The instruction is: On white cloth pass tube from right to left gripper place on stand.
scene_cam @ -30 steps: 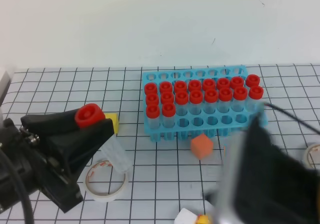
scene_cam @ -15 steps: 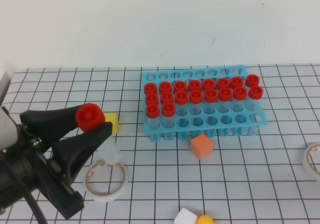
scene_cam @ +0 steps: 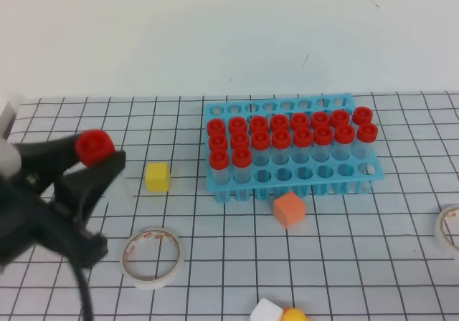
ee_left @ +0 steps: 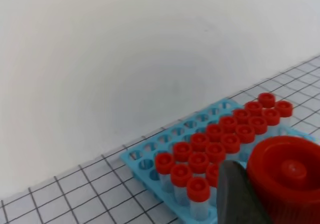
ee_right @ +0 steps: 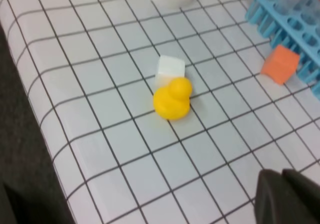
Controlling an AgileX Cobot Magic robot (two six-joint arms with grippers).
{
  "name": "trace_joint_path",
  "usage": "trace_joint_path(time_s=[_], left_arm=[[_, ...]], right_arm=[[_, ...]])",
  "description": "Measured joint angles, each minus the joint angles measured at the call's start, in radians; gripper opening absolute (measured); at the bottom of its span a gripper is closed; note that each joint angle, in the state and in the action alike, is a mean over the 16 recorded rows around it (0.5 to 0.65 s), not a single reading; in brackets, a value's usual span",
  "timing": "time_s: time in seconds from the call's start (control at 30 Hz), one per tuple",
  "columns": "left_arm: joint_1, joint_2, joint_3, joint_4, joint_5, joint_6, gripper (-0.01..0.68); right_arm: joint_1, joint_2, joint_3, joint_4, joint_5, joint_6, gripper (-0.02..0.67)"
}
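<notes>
My left gripper (scene_cam: 102,157), a black claw at the left of the exterior high view, is shut on the tube (scene_cam: 95,147). Its red cap shows between the fingers; its clear body shows faintly below. The gripper holds it above the white cloth (scene_cam: 344,228), well left of the blue stand (scene_cam: 287,181). Several red-capped tubes stand in the stand. In the left wrist view the tube's cap (ee_left: 287,176) fills the lower right beside one finger (ee_left: 240,196), with the stand (ee_left: 145,159) beyond. The right gripper is out of the exterior high view. The right wrist view shows only a dark fingertip (ee_right: 285,199) at the bottom right.
A yellow cube (scene_cam: 157,177) lies left of the stand and an orange cube (scene_cam: 289,210) in front of it. A tape roll (scene_cam: 151,256) lies to the right of my left gripper, another (scene_cam: 448,228) at the right edge. A yellow duck (ee_right: 172,100) and white cube (ee_right: 170,67) lie near the front.
My left gripper has moved left and back with the tube, away from the tape roll. The right arm, at the lower right one second ago, has left the exterior high view.
</notes>
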Motion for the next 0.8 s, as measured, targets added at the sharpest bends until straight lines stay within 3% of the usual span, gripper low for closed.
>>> trace_joint_path(time_s=[0.27,0.4,0.57,0.8], left_arm=[[-0.009,0.143,-0.103,0.000,-0.018,-0.018,0.258],[-0.043,0.225,-0.187,0.062,-0.001,-0.111,0.258],[-0.154,0.314,-0.300,0.345,-0.053,-0.442,0.258],[-0.350,0.445,-0.410,0.854,-0.248,-1.002,0.258]], right_arm=[[0.000,0.000,0.004,0.000,0.046,0.002,0.001],[0.000,0.000,0.004,0.000,0.059,0.003,0.001],[0.000,0.000,0.004,0.000,0.066,0.004,0.000],[0.000,0.000,0.004,0.000,0.068,0.006,0.000]])
